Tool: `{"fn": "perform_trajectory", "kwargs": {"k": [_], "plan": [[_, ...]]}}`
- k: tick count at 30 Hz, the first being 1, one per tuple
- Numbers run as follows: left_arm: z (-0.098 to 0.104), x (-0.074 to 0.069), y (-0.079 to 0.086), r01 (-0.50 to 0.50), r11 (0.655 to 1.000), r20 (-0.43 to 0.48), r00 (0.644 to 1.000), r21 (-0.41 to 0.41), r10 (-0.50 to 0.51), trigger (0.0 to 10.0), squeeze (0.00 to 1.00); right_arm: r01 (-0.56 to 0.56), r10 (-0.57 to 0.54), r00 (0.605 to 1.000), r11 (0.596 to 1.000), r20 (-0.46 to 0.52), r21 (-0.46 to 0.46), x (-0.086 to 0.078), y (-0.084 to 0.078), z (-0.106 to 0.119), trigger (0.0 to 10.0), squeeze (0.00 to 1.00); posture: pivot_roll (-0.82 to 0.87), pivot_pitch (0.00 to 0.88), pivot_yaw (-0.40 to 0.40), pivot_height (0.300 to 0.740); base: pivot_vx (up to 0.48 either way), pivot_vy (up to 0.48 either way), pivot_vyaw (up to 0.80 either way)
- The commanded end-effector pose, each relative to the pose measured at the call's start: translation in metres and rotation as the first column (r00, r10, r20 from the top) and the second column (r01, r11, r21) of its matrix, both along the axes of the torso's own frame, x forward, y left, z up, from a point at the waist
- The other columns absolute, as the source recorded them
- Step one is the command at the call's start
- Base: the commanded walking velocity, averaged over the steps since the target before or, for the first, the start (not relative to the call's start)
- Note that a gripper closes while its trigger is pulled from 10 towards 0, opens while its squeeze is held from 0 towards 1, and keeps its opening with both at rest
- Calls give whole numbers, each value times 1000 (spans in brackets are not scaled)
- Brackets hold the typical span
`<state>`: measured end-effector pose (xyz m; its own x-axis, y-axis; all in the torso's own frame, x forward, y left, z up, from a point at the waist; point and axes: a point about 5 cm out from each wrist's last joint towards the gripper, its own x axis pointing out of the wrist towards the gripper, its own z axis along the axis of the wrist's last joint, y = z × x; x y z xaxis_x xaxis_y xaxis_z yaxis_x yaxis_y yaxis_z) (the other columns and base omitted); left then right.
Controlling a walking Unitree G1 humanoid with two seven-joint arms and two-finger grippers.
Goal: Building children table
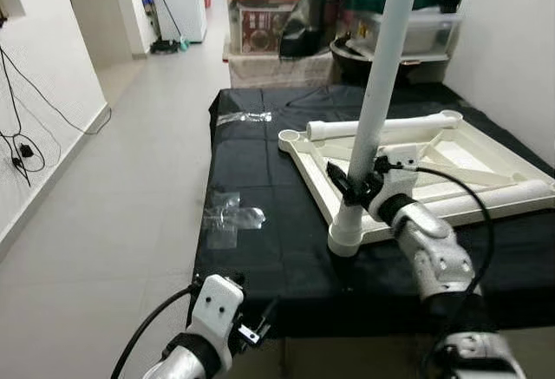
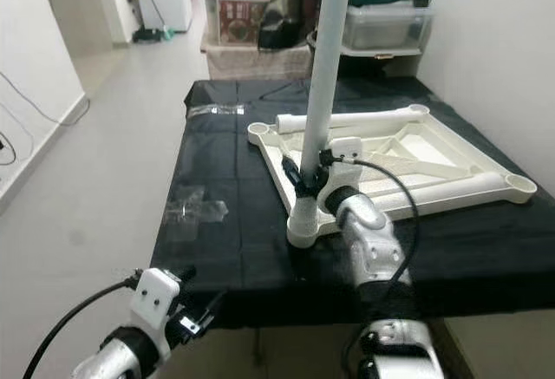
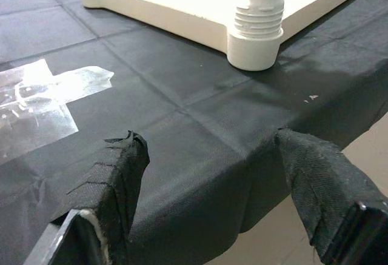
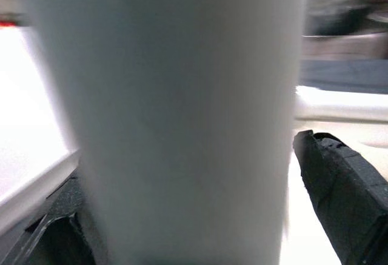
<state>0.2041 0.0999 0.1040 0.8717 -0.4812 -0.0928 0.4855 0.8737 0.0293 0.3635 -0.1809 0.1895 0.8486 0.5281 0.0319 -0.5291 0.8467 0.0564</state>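
Observation:
A white children's table top [image 1: 305,167] lies upside down on a black-covered table [image 1: 260,258]. A white leg [image 1: 378,93] stands upright in its near corner socket [image 3: 255,45]. My right gripper [image 1: 351,186] is shut on this leg just above the socket; in the right wrist view the leg [image 4: 176,113] sits between the black fingers [image 4: 342,192]. Two more white legs [image 1: 386,127] lie across the underside. My left gripper [image 3: 207,140] hangs open by the table's front edge [image 1: 251,331], holding nothing.
Clear plastic wrap [image 1: 231,217] and a strip of tape [image 1: 246,117] lie on the black cloth. Storage boxes and bins [image 1: 269,15] are stacked behind the table. Grey floor runs down a corridor on the left, with cables [image 1: 22,145] by the wall.

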Motion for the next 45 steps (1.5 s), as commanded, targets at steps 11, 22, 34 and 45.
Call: {"fn": "perform_trajectory", "kwargs": {"k": [11,22,34,45], "plan": [[-2,0,3,-5,1000,-4,1000,16,5,10000,0,-507,502,860,861,-86,-39,4,31,1,10000,0,123,0,-46,740,0,0,0],[-2,-2,3,-12,1000,-5,1000,20,12,10000,0,-667,663,745,743,-69,-63,10,52,19,0,0,132,0,-51,740,0,0,0],[-5,-4,1,0,1000,-10,1000,22,0,10000,0,-560,560,829,828,-11,-41,8,54,3,0,0,122,0,-51,740,0,0,0],[-7,-3,2,13,1000,-17,1000,22,-12,10000,0,93,-92,995,994,37,-49,8,32,-21,0,0,87,0,-24,740,0,0,0]]}}
